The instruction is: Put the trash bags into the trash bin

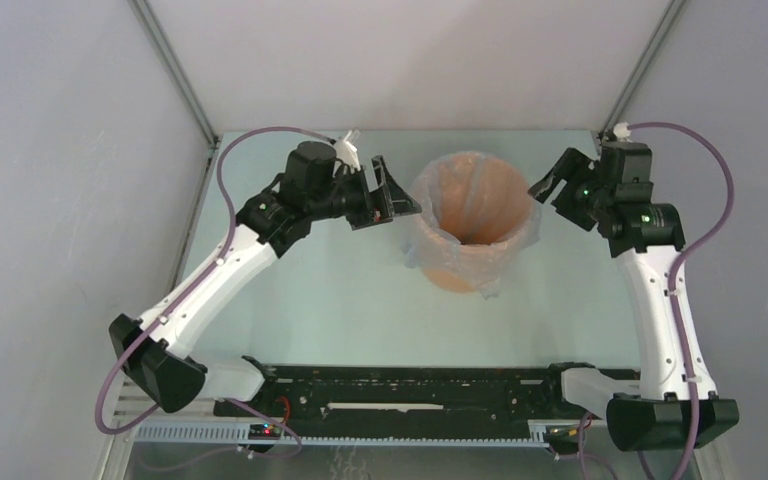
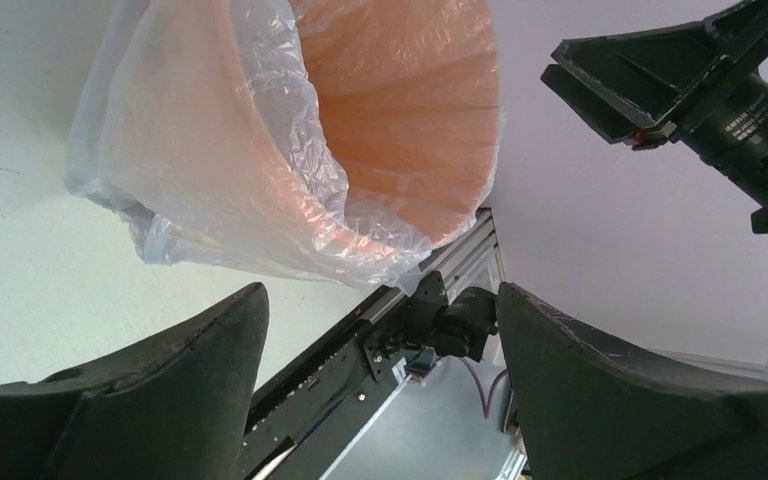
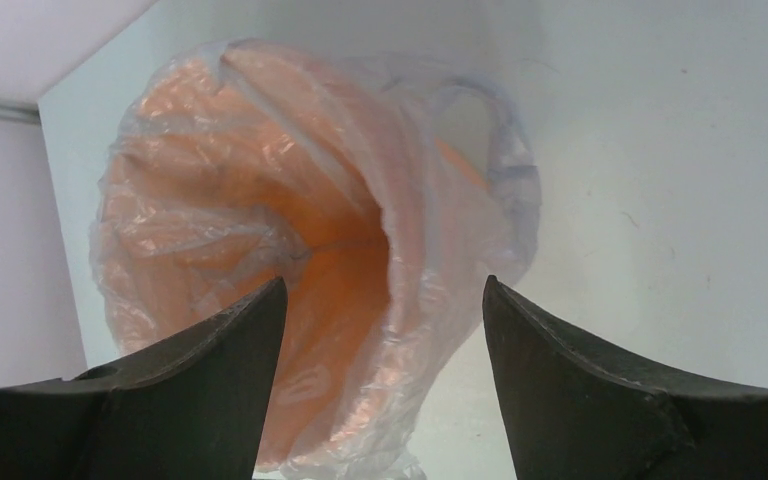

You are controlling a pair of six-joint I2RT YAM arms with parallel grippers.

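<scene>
Trash bags [image 1: 422, 247]: we see one film bag lining the trash bin [image 1: 477, 203], its mouth folded out over the rim, bin upright on the table [image 1: 350, 310]. Left gripper [image 1: 393, 192] and right gripper [image 1: 550, 178] flank it, both spread wide, nothing held.

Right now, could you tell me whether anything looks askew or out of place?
Nothing looks spilled or torn. The trash bag lines the trash bin, but its film hangs unevenly over the rim, sagging and bunching lower on the near side.
</scene>
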